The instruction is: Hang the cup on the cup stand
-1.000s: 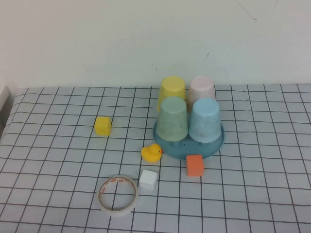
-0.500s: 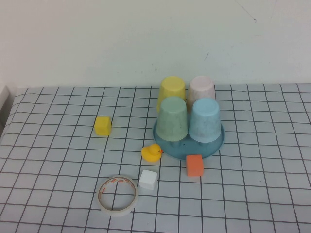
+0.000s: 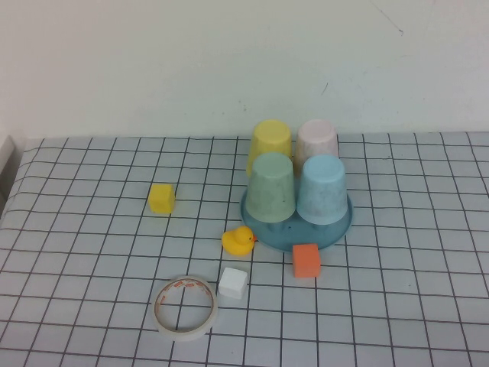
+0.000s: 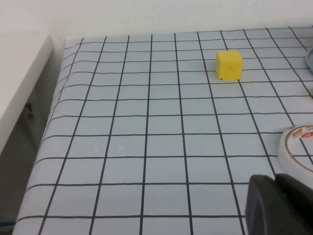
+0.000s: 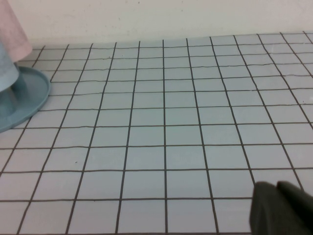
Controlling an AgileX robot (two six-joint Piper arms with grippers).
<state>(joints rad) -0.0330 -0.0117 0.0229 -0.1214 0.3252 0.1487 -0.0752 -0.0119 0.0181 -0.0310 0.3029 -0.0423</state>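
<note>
The sky-blue cup point(image 3: 322, 189) already sat inverted on the cup stand point(image 3: 338, 229), at its 4 o'clock. Left claw point(image 4: 274, 205) and right claw point(image 5: 279, 208) were both closed, empty, well above the surface; retreating cleanly sufficed.

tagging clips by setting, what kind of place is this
Probably a lab test bench: a grid-lined table against a bare wall, with cups on a cup stand, toy blocks and a tape roll.
</note>
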